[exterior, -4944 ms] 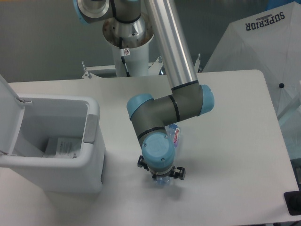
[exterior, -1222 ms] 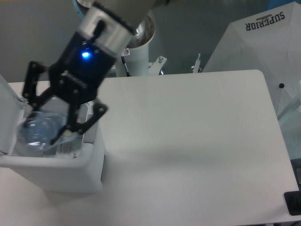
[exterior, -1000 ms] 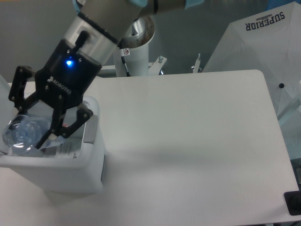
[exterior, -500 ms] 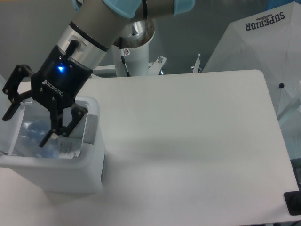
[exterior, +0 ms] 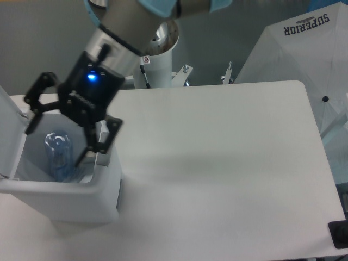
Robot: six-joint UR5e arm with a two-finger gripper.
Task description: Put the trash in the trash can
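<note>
With the bottle [exterior: 58, 156] lying inside the trash can [exterior: 106, 179], the claw [exterior: 58, 144] hangs above it spread wide and empty, so the drop looks done and a clear lift-out seems next.

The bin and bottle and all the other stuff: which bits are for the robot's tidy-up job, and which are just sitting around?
For the job:
- bottle, lying inside the bin
- bin, lid open
- claw, open above the bin

Just lying about:
- table
- white umbrella marked SUPERIOR, off to the right
- dark thing at the table's corner, too cut off to name
</note>
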